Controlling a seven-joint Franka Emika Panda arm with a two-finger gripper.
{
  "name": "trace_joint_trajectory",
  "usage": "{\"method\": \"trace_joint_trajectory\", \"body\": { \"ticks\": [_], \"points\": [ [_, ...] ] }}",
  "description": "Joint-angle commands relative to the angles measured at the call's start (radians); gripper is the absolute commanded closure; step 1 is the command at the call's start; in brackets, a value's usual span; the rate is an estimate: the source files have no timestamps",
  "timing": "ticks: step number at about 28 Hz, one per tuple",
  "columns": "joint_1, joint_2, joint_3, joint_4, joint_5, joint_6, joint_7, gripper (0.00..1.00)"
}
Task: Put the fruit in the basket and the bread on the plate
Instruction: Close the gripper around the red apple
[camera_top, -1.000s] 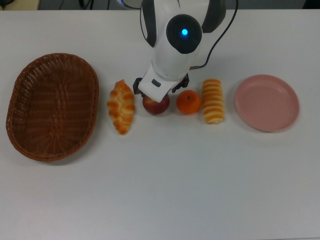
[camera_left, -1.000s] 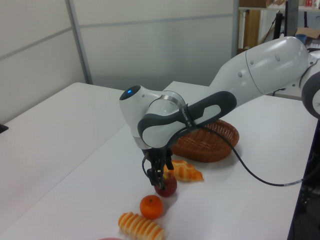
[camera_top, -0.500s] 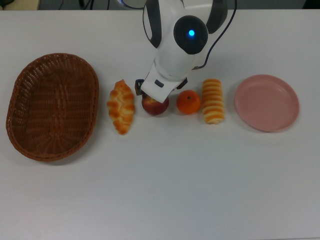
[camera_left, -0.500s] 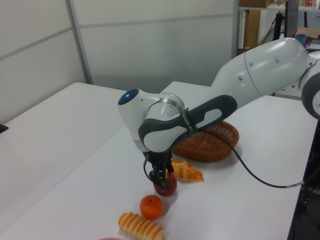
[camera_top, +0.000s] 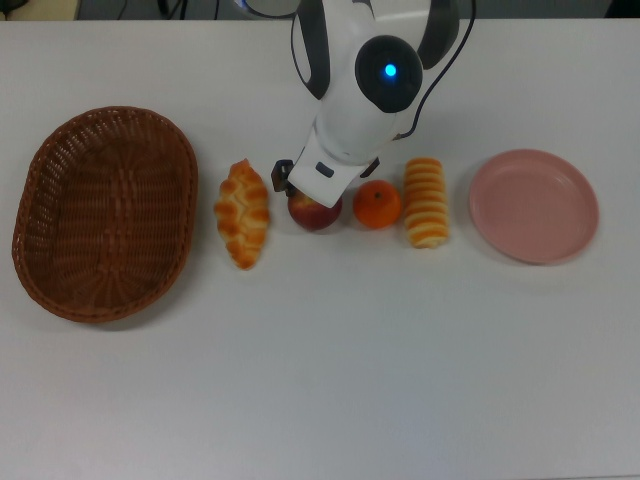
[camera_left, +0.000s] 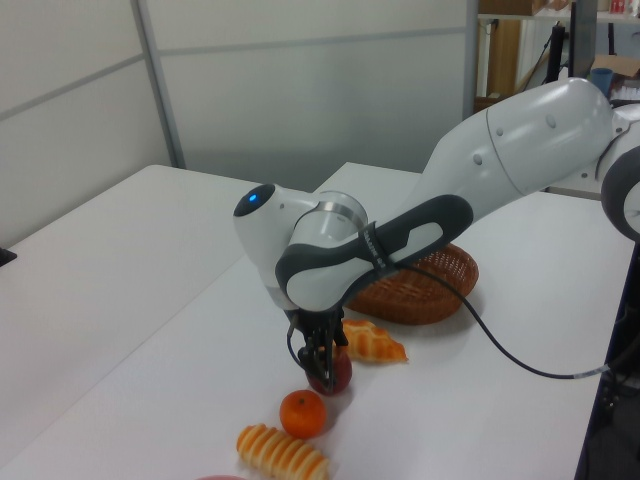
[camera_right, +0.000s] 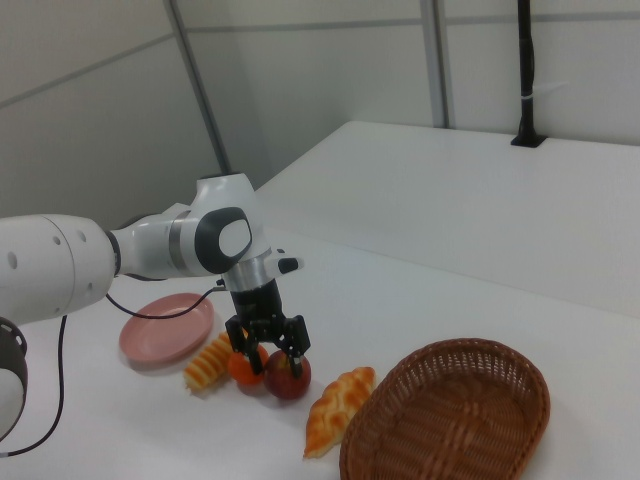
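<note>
- Apple (camera_top: 316, 213) grasp is the step in hand, as you can judge from the layout: no fruit is in the basket (camera_top: 40, 190) and no bread is on the plate (camera_top: 535, 205).
- Tool (camera_right: 270, 361) sits low over the apple; in the right view its fingers are spread, one on each side of the fruit, with the apple resting on the surface (camera_top: 350, 370).
- You cannot tell whether the pads touch the skin; the wrist hides the contact in the top view.
- Row on the surface, from the top view's left: basket, braided loaf (camera_top: 242, 212), apple, mandarin (camera_top: 377, 204), striped roll (camera_top: 427, 201), plate.
- Mandarin lies just beside the apple, and one finger stands in the gap between them in the right view. Watch that it does not nudge the mandarin.
- Loaf sits near the apple on the other side, between it and the basket.
- Next move, by your reading: press the fingers onto the apple, lift straight up until it clears the loaf, then carry it over the loaf toward the top view's left and release it inside the basket.
- Round fruit can roll or slip under a pinch, so centre the grip before you lift.
</note>
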Motion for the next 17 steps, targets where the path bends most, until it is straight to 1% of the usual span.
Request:
{"method": "trace_joint_trajectory", "body": {
  "ticks": [1,4,5,6,8,9,10,12,17],
  "points": [
    [0.018,0.013,-0.009,-0.017,-0.023,0.022,-0.013,0.00],
    [0.019,0.014,-0.009,-0.019,-0.026,0.022,-0.016,0.01],
    [0.019,0.019,-0.009,-0.019,-0.029,0.022,-0.018,0.06],
    [0.019,0.024,-0.009,-0.019,-0.038,0.022,-0.019,0.20],
    [0.019,0.024,-0.009,-0.017,-0.049,0.022,-0.019,0.41],
    [0.019,0.024,-0.009,-0.016,-0.051,0.022,-0.021,0.47],
    [0.018,0.024,-0.009,-0.016,-0.051,0.022,-0.021,0.50],
    [0.015,0.022,-0.010,-0.010,-0.051,0.022,-0.022,0.54],
    [0.009,0.016,-0.014,0.016,-0.046,0.018,-0.021,0.54]
  ]
}}
